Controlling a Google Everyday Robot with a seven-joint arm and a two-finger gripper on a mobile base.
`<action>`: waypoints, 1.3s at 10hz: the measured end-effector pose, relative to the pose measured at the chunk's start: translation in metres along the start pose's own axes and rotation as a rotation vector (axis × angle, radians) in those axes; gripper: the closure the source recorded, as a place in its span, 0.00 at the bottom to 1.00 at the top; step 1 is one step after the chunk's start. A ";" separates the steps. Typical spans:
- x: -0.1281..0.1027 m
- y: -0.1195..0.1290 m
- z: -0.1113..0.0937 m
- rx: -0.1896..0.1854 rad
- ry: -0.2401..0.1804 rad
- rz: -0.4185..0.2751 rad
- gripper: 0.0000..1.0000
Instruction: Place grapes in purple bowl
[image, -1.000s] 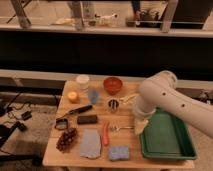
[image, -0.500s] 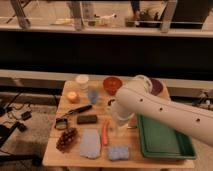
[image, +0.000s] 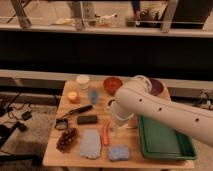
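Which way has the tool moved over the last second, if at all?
Yes: the tool went from the green tray toward the carrot, now hanging between them.

Robotics lab, by the look: a white robot arm (image: 165, 112), gripper (image: 120, 127) well above a prop-strewn wooden table (image: 75, 159), railings (image: 77, 15) behind.

Grapes (image: 66, 139) dark purple-brown; purple bowl (image: 156, 87) maroon; tray (image: 165, 144) green.

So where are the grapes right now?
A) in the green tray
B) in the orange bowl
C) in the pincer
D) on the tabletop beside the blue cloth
D: the grapes lie beside the blue cloth, apart from the pincer, which hangs near the carrot.
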 end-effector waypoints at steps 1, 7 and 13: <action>0.000 0.000 0.003 -0.002 -0.005 -0.014 0.20; -0.090 -0.047 0.050 0.012 -0.063 -0.199 0.20; -0.171 -0.066 0.090 -0.004 -0.181 -0.411 0.20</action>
